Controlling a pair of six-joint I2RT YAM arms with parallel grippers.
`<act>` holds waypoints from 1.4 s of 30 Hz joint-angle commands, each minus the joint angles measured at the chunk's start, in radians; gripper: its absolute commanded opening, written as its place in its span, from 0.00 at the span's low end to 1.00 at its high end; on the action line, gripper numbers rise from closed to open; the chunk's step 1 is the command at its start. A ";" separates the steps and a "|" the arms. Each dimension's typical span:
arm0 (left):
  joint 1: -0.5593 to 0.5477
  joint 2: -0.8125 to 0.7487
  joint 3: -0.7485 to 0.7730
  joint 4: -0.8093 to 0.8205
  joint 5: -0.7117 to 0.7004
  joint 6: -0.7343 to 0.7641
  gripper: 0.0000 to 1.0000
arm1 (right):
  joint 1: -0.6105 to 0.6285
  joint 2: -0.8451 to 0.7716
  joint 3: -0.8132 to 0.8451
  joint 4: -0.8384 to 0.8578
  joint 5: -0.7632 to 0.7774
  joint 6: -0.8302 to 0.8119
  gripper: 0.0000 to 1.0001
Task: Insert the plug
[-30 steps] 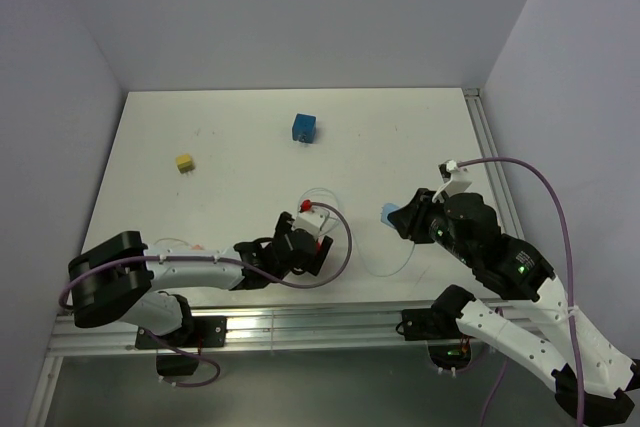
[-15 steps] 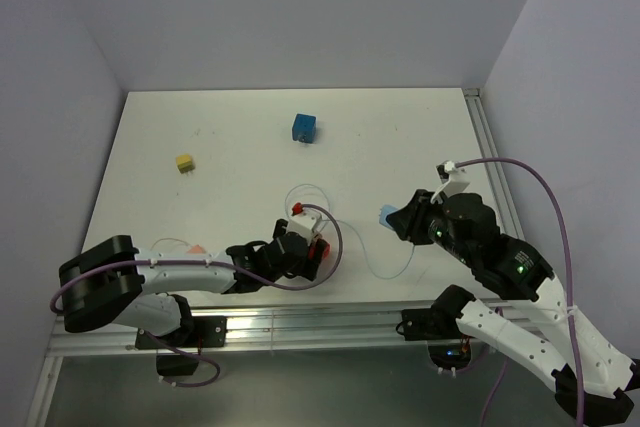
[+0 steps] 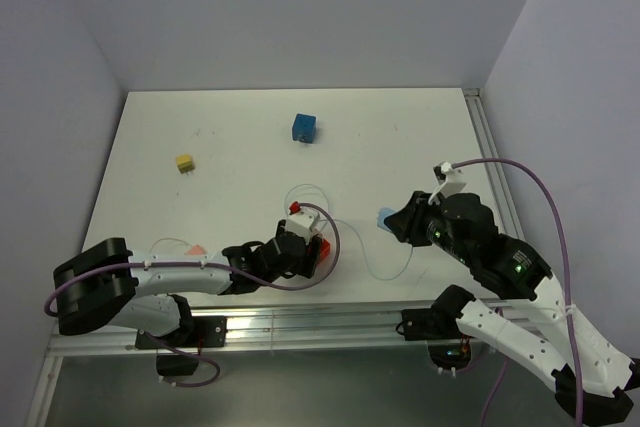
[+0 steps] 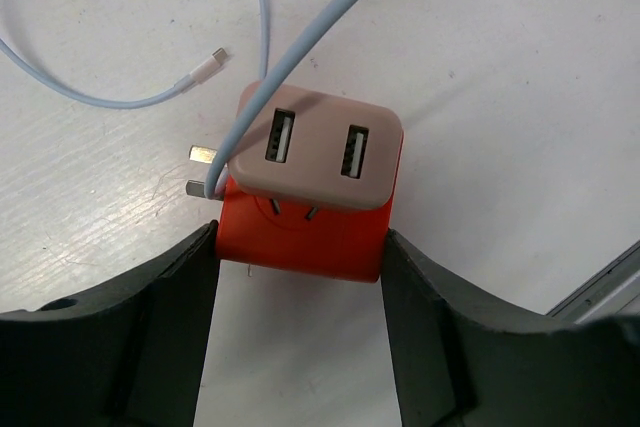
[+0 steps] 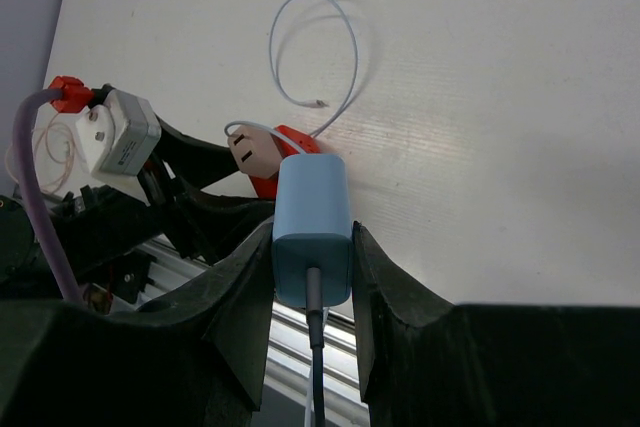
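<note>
White table (image 3: 400,137) filled the top view, and both arms reached over its near half. The right gripper (image 3: 392,219) hung at about 4 o'clock on the table. In its wrist view the right gripper (image 5: 312,237) was clamped on a pale blue rectangular plug (image 5: 312,215), a finger pressed to each long side and a cord leaving the plug's near end. The plug was held above the surface, well apart from the other blocks.

At 6 o'clock the left gripper (image 3: 305,252) sat low over the table. Its wrist view showed the left gripper (image 4: 300,247) held wide on an orange-red plastic block (image 4: 300,242), both fingers touching the block's sides. A beige square charger (image 4: 318,147) with 2 USB ports lay on top of that block, and 2 metal prongs stuck out at its 9 o'clock side.

A blue cube (image 3: 304,128) stood near 12 o'clock, and a small yellow block (image 3: 185,162) near 10 o'clock. A thin pale cable (image 4: 300,47) crossed the charger's corner, and its white connector tip (image 4: 205,65) lay loose on the table at the charger's 10 o'clock.
</note>
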 commanded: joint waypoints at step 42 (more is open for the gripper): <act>0.374 0.069 -0.149 0.428 0.940 -0.354 0.00 | 0.441 0.538 0.041 0.130 0.047 -0.098 0.00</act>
